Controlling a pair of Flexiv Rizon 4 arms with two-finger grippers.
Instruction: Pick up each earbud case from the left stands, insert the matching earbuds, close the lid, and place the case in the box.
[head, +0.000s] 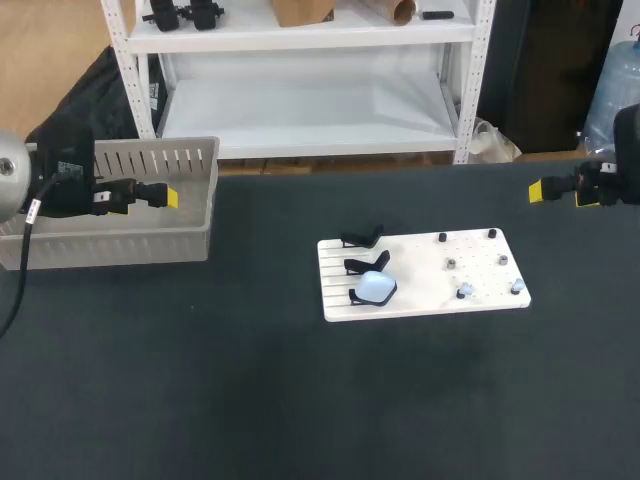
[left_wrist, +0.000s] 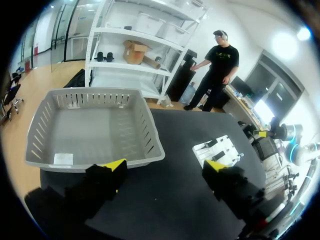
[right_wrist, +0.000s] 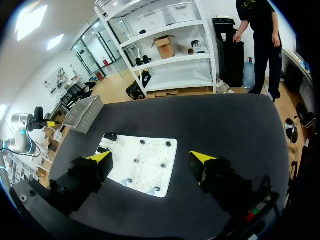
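Head view: pale blue case (head: 375, 287) rests on the nearest of three black stands (head: 363, 264), left side of white board (head: 430, 300). Left gripper (left_wrist: 165, 167) wide open, empty, by grey box (head: 110, 245) rim. Right gripper (right_wrist: 152, 157) wide open, empty, well apart from board.

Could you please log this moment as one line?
left gripper open near grey basket | right gripper open | blue earbud case on nearest stand
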